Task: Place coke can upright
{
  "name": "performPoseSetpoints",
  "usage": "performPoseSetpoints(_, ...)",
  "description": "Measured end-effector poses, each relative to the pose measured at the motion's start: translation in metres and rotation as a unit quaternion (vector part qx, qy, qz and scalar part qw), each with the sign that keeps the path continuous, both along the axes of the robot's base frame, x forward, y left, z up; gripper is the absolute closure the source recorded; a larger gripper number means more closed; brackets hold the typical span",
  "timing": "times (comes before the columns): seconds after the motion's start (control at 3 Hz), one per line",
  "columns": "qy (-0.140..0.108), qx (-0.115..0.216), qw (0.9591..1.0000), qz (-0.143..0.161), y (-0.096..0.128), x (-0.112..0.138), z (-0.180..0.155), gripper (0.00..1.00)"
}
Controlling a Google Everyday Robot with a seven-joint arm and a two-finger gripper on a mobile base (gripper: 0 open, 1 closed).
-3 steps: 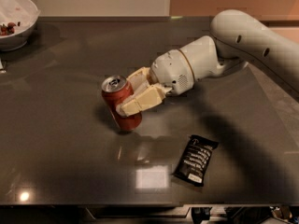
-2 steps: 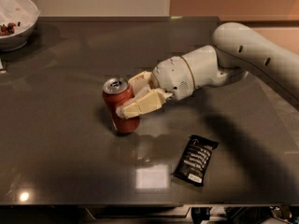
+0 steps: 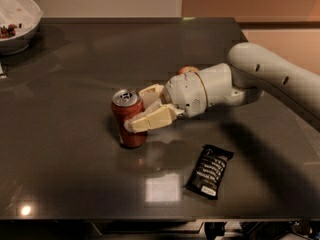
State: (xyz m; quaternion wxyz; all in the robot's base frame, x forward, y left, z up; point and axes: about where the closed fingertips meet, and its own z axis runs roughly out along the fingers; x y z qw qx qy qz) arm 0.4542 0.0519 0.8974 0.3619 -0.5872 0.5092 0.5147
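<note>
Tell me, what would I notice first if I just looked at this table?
First, the red coke can near the middle of the dark table, silver top up, with the gripper opening around its sides on a big white arm reaching in from the right. A black snack wrapper lies flat closer to the front edge, and a white bowl sits in the far left corner.

The cream tool (image 3: pixel 135 109) is releasing the red, silver-topped coke can (image 3: pixel 131 136); a black, white-printed wrapper (image 3: pixel 210 170) is lying to the can's right.
</note>
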Motion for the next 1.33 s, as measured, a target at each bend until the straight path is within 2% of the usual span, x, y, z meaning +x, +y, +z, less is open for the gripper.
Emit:
performPoseSetpoints(0.67, -0.007, 0.035, 0.9993, -0.01, -0.0019, -0.0005, -0.0079, 0.36)
performPoseSetpoints(1.0, -0.009, 0.042, 0.999, -0.013, -0.0026, -0.0007, -0.0104, 0.12)
performPoseSetpoints(1.33, -0.01, 0.041, 0.999, -0.011, -0.0008, -0.0016, -0.0096, 0.0)
